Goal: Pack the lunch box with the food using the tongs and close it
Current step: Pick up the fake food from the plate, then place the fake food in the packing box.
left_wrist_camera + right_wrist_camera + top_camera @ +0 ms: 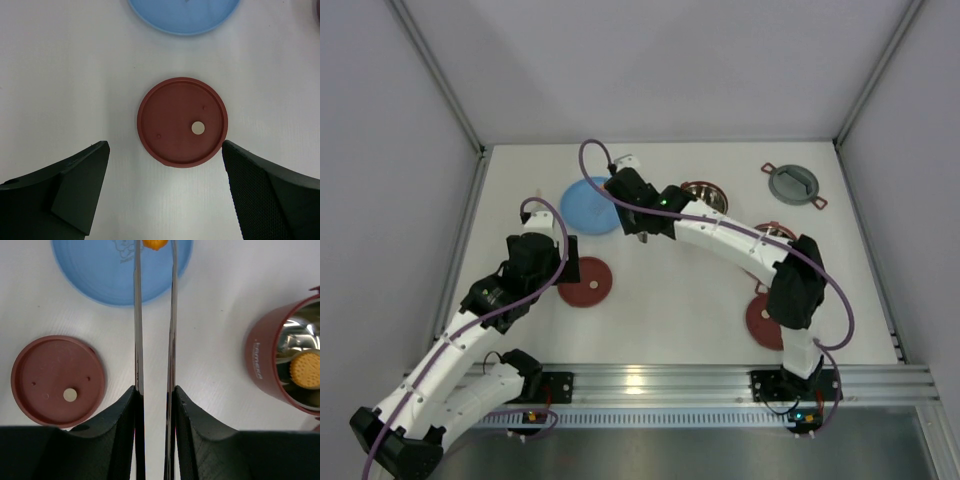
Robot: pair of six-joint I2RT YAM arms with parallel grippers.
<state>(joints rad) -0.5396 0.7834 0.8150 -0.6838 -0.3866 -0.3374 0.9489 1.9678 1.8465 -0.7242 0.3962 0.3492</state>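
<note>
Right wrist view: right claw (155, 390) clamps tongs (136, 315), orange piece (155, 243) between tips over blue plate (100, 280) (toward far edge of worktop (670, 300)); left claw (165, 145) wide apart above red lid (175, 115)

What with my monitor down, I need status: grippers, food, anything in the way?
Left gripper open above a red lid. Right gripper shut on tongs, orange piece between the tips, over blue plate. Nothing seen between it and the bowl.

We take this for a robotics lab cell; plain pale panel walls (660, 60) boxing in a white table (670, 310), a slotted aluminium rail (650, 382) along its near edge, two cabled robot arms (720, 235) bolted to it
</note>
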